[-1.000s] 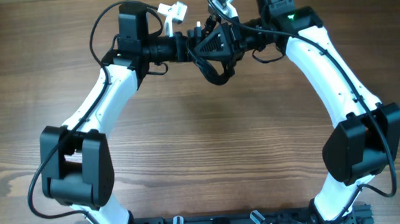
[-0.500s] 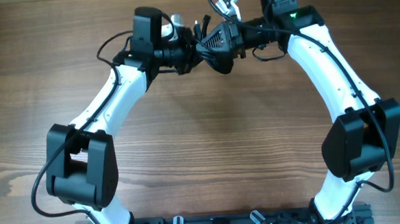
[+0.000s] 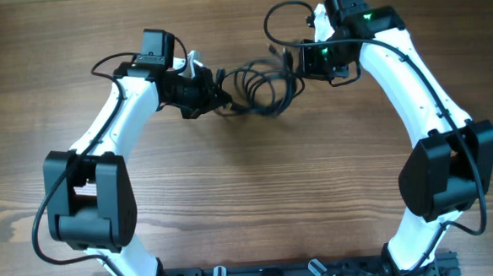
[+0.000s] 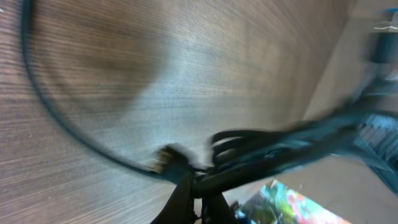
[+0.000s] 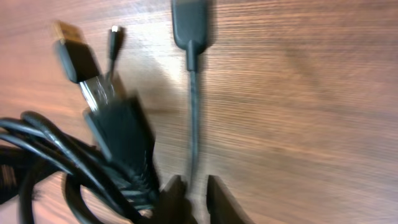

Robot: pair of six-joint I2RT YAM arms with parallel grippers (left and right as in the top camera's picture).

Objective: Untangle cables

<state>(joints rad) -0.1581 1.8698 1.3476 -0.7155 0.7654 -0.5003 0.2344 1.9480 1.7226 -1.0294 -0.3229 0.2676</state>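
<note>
The wooden table [image 3: 249, 180] fills the overhead view. The left arm [image 3: 115, 132] rises from the 7 o'clock corner and bends in toward 11 o'clock. The right arm [image 3: 404, 71] rises from 5 o'clock and bends in toward 1 o'clock.

The cables [image 3: 265, 88] hang above the table near 12 o'clock, a loose black tangle of overlapping loops between the two wrists. The right arm's own cable arcs toward 12 o'clock, near the right wrist.

The left gripper [image 3: 221, 95] meets the tangle at its 9 o'clock edge. The left wrist view is blurred, but its fingers [image 4: 186, 193] look drawn together on the bundle, which streams off toward 3 o'clock. A single strand [image 4: 74, 137] curves away toward 10 o'clock.

The right gripper [image 3: 296, 61] sits at the tangle's 2 o'clock edge. In the right wrist view its fingers [image 5: 217, 194] stand close together, with only a narrow gap. One thin cord [image 5: 191, 124] runs up through that gap, but the gripper is opening and is not pinching it. The cord ends in a dark plug [image 5: 189, 25] at 12 o'clock. At 10 o'clock lies a gold-tipped plug [image 5: 71, 56], with the rest of the bundle massed at 8 o'clock.
</note>
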